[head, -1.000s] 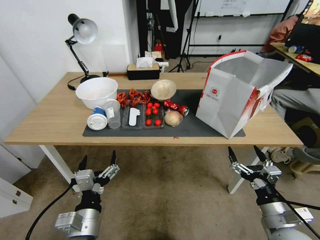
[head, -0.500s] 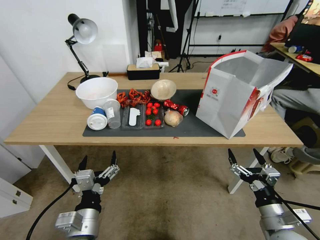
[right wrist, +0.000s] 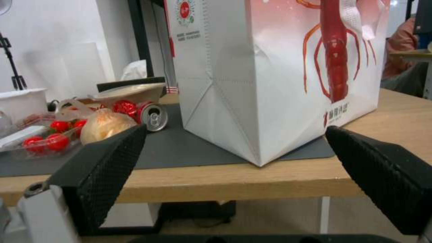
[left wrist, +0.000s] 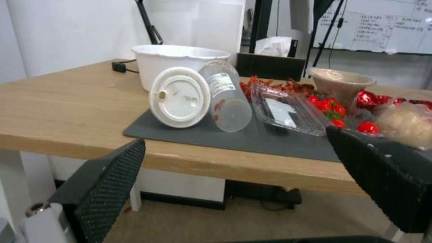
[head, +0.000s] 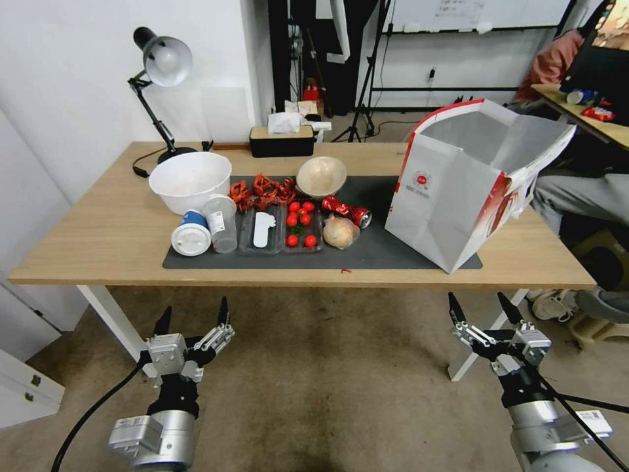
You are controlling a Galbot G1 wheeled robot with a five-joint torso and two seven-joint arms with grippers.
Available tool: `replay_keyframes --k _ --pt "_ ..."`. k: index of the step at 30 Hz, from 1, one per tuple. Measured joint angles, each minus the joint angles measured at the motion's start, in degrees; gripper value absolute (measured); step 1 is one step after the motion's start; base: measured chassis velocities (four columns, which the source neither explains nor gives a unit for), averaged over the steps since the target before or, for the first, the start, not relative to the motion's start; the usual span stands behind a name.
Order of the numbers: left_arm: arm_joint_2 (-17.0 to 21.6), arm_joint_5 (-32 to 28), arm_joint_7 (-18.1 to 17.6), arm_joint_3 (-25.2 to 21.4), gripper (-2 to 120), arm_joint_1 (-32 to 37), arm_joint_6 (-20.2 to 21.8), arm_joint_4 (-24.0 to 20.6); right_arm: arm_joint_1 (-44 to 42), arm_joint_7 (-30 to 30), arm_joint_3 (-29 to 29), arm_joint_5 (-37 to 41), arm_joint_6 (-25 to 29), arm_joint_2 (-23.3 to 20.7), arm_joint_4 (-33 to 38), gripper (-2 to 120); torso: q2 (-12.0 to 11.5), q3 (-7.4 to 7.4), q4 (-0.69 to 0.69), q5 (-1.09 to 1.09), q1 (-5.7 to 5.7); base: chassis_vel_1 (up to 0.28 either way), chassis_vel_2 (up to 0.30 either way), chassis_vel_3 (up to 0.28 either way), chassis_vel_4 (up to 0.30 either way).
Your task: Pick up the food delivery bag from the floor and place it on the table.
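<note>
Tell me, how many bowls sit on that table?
2: a big white plastic bowl at the dark mat's left end, and a smaller beige bowl tilted behind the food.

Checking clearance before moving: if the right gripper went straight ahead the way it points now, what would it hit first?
Probably the food delivery bag. The right gripper, open, points at the bag's near lower corner, just above the table edge. Depth is unclear, so it might meet that edge first.

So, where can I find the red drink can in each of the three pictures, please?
Head view: the red can lies on the dark mat, between the onion bag and the white delivery bag.
Left wrist view: I cannot tell it apart.
Right wrist view: can left of the delivery bag.
Shared landmark: the dark mat.
</note>
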Motion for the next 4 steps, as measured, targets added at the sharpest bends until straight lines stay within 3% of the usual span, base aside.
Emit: replay_keyframes --k 4 --pt "0.0 0.0 0.0 0.0 100 0.0 0.0 0.0 0.0 0.0 0.0 0.0 0.0 0.0 0.0 100 0.0 0.0 0.0 0.0 0.0 0.0 0.0 0.0 0.0"
